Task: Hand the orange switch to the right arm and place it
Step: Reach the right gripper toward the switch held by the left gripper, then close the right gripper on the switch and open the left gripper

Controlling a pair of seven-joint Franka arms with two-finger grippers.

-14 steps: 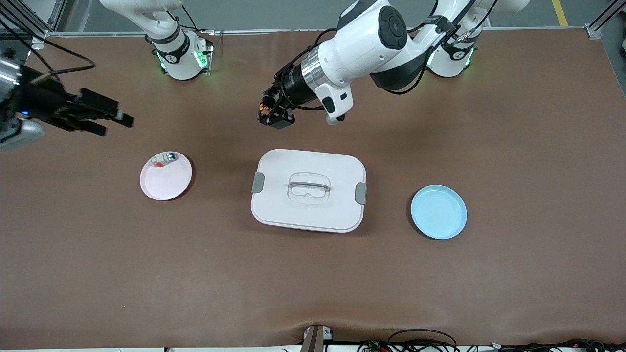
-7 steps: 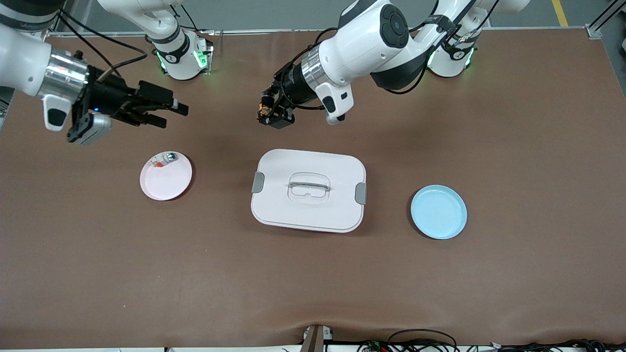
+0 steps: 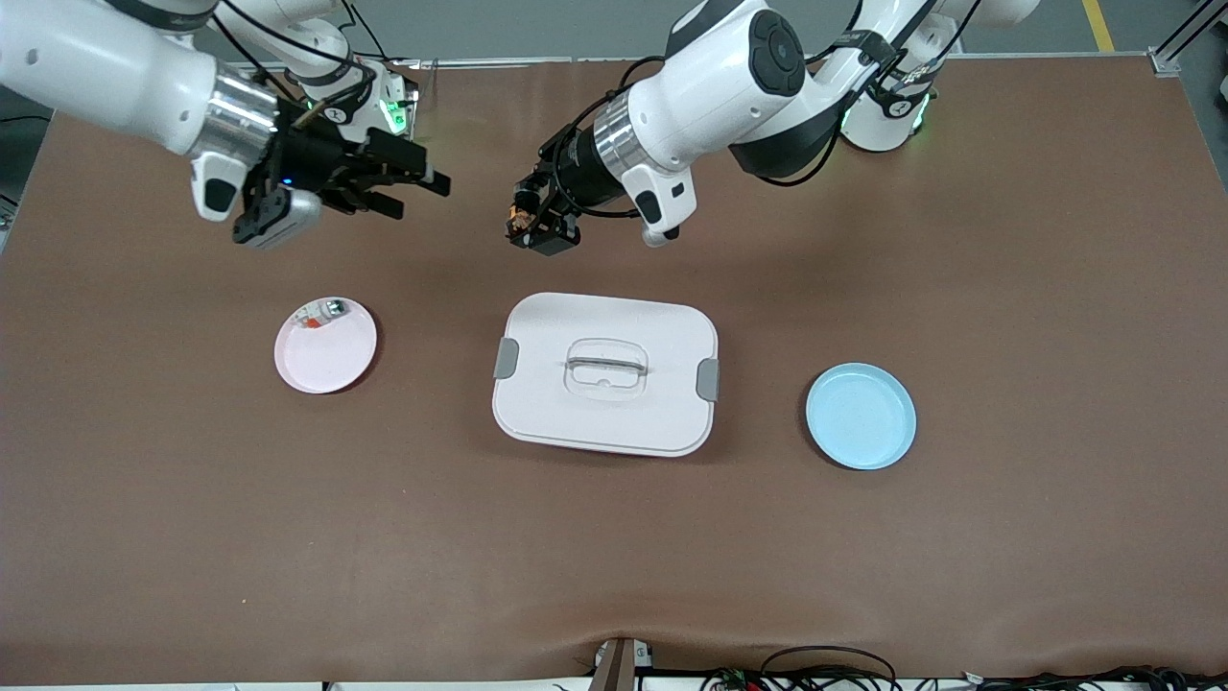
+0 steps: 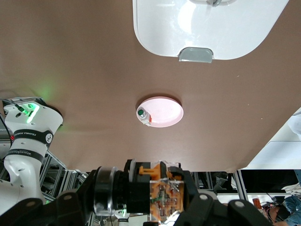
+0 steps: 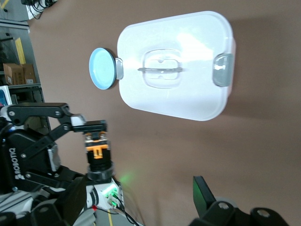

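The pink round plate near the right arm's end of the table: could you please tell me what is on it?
A small whitish part with a red-orange patch and green bit lies at the pink round plate's rim. Its underside is hidden.

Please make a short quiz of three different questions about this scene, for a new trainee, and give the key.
1. True or false: the left gripper is shut on the orange switch.
2. The right gripper is: A) open, holding nothing; B) shut on a plate; C) resting on the white lidded box.
3. Fill in: the whitish part lies on the ____ plate.

Key: 1 true; 2 A; 3 pink.
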